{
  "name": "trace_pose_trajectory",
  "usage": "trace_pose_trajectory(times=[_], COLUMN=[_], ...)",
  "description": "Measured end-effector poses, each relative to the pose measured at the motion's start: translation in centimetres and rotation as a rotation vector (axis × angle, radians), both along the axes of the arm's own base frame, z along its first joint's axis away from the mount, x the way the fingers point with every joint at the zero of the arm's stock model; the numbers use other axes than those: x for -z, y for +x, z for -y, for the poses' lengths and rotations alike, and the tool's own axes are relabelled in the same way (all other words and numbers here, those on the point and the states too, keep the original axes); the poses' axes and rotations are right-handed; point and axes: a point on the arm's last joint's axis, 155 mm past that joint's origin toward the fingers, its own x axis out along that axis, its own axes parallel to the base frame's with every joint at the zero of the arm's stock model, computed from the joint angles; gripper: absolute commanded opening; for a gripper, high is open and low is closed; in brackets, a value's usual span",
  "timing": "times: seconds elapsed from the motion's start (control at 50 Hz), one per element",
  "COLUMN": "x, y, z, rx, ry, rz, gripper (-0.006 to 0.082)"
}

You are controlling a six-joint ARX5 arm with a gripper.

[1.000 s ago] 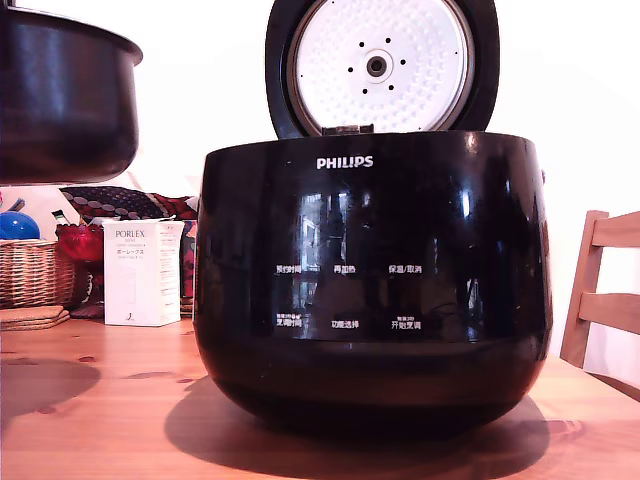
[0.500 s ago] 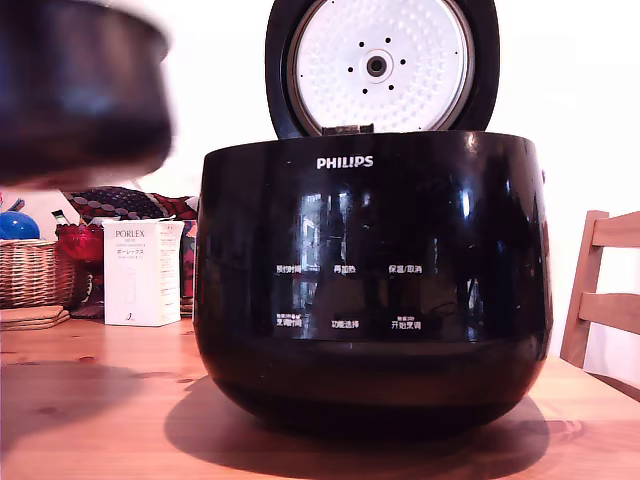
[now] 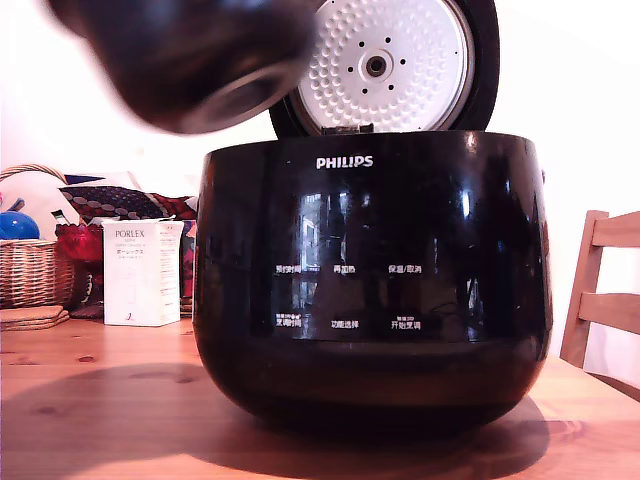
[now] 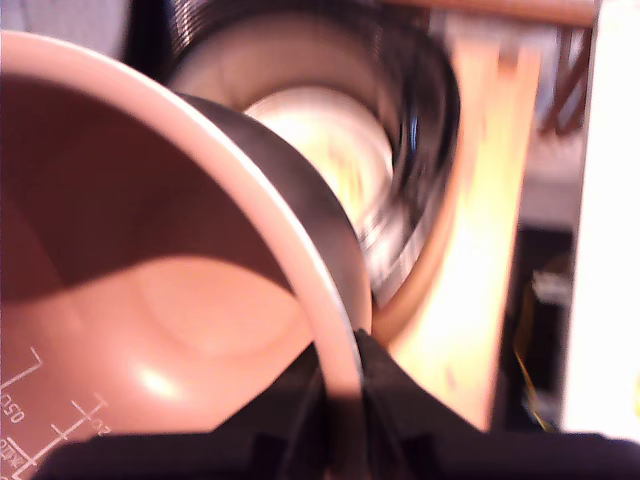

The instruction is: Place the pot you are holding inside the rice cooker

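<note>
The pot (image 3: pixel 190 60) hangs blurred and tilted at the upper part of the exterior view's left, above the left side of the rice cooker's rim, its rounded bottom facing the camera. The rice cooker (image 3: pixel 370 270) is glossy black with a PHILIPS logo. Its lid (image 3: pixel 390 65) stands open, showing a dimpled white plate. In the wrist view my gripper (image 4: pixel 340 385) is shut on the pot's thin pale rim. The pot (image 4: pixel 150 270) shows a brown inside with measuring marks. Beyond it lies the blurred cooker opening (image 4: pixel 330 150). The gripper does not show in the exterior view.
The wooden table (image 3: pixel 100 400) carries a white PORLEX box (image 3: pixel 140 270), a wicker basket (image 3: pixel 35 270) and a blue ball (image 3: pixel 15 225) at the exterior view's left. A wooden chair (image 3: pixel 605 290) stands at that view's right edge.
The pot has swung from the exterior view's far left toward the right and tilted. It now partly covers the left edge of the open lid.
</note>
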Motion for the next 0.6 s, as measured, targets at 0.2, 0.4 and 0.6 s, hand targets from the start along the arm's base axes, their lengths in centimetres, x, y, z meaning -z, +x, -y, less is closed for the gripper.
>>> trace_pose_trajectory(times=[0.2,0.4,0.6], x=[-1.0,-0.5,1.5], y=[-0.5,-0.1,0.1], z=[1.9,3.8,5.8], rx=[0.045,0.076,0.108], ry=[-0.052,-0.067,-0.032], rz=[0.031,0.028,-0.006], gripper=[-0.0021,-0.0021,-0.0021])
